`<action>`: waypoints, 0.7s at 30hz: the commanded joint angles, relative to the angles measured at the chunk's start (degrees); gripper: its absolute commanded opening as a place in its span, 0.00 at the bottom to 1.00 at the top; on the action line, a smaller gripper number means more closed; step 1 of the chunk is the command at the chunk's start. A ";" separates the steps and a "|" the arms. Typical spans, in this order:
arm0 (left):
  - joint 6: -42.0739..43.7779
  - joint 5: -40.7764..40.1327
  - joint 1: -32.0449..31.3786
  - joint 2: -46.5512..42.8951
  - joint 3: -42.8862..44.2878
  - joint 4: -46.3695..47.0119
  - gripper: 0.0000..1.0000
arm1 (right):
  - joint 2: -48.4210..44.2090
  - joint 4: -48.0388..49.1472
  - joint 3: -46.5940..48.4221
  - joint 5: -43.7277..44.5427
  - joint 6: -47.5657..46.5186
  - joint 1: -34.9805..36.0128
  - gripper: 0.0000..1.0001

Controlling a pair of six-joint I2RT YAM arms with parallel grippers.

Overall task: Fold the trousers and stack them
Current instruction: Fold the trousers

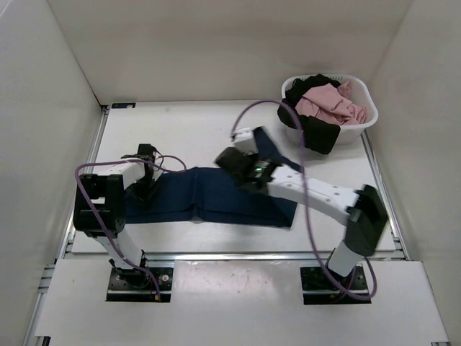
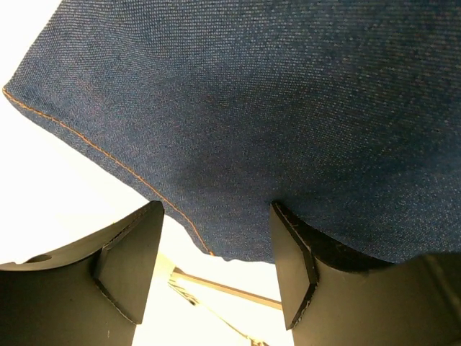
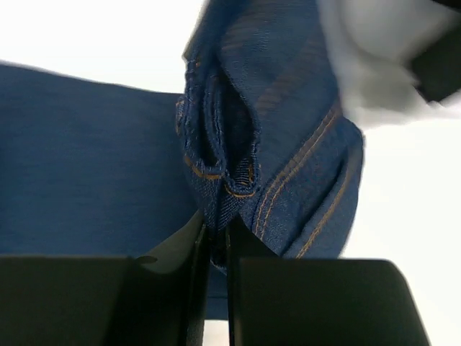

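The dark navy jeans (image 1: 209,196) lie across the middle of the white table, one part rising toward the back right. My right gripper (image 1: 248,164) is shut on a bunched fold of the jeans (image 3: 238,155) with orange stitching and holds it lifted above the flat denim. My left gripper (image 1: 148,180) is at the jeans' left end. Its jaws stand open with the denim edge (image 2: 238,130) just beyond the fingertips (image 2: 292,245), and nothing is between them.
A white laundry basket (image 1: 364,119) at the back right holds a pink garment (image 1: 333,104) and a black garment (image 1: 320,133) that hangs over its rim. White walls enclose the table on three sides. A purple cable (image 1: 306,209) loops over the right arm.
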 commanded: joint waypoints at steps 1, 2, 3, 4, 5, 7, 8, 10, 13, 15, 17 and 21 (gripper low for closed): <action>-3.17 1.39 -0.31 2.63 0.32 -0.29 0.72 | 9.81 -5.55 10.00 7.37 6.58 6.10 0.00; -3.17 0.60 -0.31 3.16 1.02 -0.29 0.72 | 11.86 -5.55 11.94 7.37 7.12 8.46 0.00; -3.78 -0.89 -0.31 4.12 2.07 -0.81 0.72 | 15.18 -5.55 14.31 7.37 7.90 9.36 0.00; -3.79 -1.60 -0.31 4.65 2.78 -0.82 0.72 | 16.61 -5.55 15.03 6.41 8.52 10.06 0.00; -4.48 -2.39 -0.31 5.27 3.39 -1.43 0.72 | 17.75 -5.55 15.04 5.19 10.62 10.59 0.00; -5.02 -4.76 -0.31 6.94 4.88 -1.96 0.72 | 19.96 -4.42 15.04 0.02 11.78 10.59 0.00; -5.02 -5.73 -0.31 7.46 4.89 -1.96 0.72 | 19.96 -3.80 14.51 -1.14 12.48 10.59 0.00; -5.55 -8.02 0.22 9.13 6.20 -1.96 0.73 | 21.37 -2.58 13.81 -2.47 12.48 10.59 0.00; -6.07 -9.77 1.53 11.07 6.91 -2.48 0.73 | 22.86 2.33 11.35 -6.50 10.56 10.59 0.00; -6.07 -12.05 2.67 11.60 6.91 -2.49 0.73 | 23.48 2.96 12.13 -6.52 9.77 11.30 0.00; -6.07 -13.73 3.63 11.60 7.52 -2.49 0.74 | 22.61 2.97 12.14 -2.22 8.89 13.14 0.00; -6.07 -15.32 6.36 11.60 8.67 -2.49 0.83 | 17.86 11.22 7.66 -1.51 1.60 15.51 0.00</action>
